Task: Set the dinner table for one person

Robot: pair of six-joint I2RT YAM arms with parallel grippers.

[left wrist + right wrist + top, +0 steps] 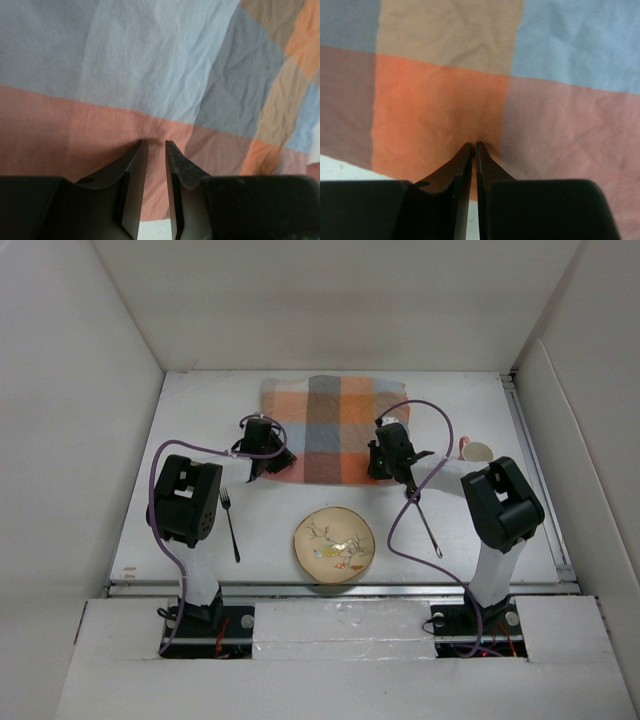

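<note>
Tabletop of dinner table white, spread under both arms. At middle of its far edge, checked cloth lying flat. On cloth's near left corner, left gripper, jaws a narrow gap apart, gripping nothing. On its near right corner, right gripper, jaws all but closed; any pinch of fabric impossible to tell. By near edge, plate; toward left edge, fork; toward right edge, mug.

Orange-blue checked cloth, floral plate, white table
</note>
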